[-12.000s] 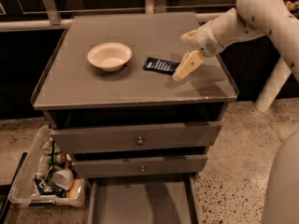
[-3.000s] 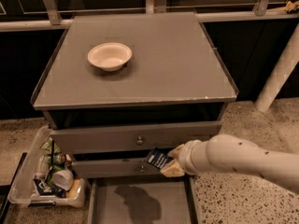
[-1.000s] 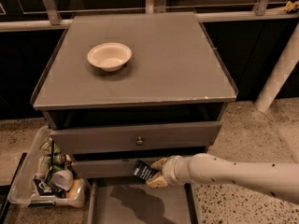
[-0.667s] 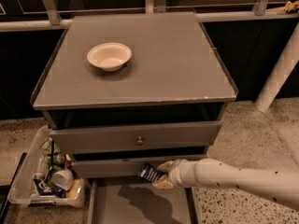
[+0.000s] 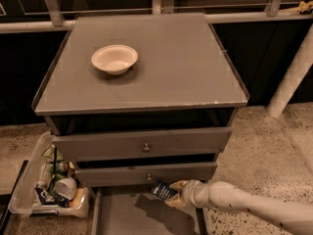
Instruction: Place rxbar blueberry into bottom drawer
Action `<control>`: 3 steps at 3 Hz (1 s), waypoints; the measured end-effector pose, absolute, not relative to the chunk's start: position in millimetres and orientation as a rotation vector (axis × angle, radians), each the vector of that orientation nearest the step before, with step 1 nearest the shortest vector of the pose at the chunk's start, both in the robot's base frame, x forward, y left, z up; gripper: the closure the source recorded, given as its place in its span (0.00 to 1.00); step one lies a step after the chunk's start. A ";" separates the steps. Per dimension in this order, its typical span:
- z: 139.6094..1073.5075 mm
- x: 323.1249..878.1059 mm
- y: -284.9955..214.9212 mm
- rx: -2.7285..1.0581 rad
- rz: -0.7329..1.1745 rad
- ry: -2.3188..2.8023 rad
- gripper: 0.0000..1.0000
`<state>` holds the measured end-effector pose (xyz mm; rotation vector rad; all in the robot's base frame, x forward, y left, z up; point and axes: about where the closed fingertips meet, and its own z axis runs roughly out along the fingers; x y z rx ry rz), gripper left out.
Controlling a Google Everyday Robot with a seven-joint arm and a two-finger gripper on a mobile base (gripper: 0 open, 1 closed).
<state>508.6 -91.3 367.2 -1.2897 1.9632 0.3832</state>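
The bottom drawer is pulled open at the foot of the grey cabinet, showing a plain grey floor. My gripper reaches in from the lower right on a white arm and is shut on the rxbar blueberry, a small dark navy wrapper. It holds the bar tilted above the drawer's back right part, just below the front of the middle drawer. The bar's shadow falls on the drawer floor.
A cream-white bowl sits on the cabinet top. The two upper drawers with small knobs are shut. A clear plastic bin of clutter stands on the floor at the left. A white post stands at the right.
The gripper carried the bar from the cabinet top down to the open bottom drawer. In the last second it shifted slightly right and stays low over the drawer, still holding the bar.
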 end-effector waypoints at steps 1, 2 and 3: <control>326.3 505.1 -95.7 -1.243 0.412 1.982 1.00; 319.1 505.0 -90.9 -1.236 0.430 1.985 1.00; 295.0 510.5 -77.2 -1.253 0.450 1.951 1.00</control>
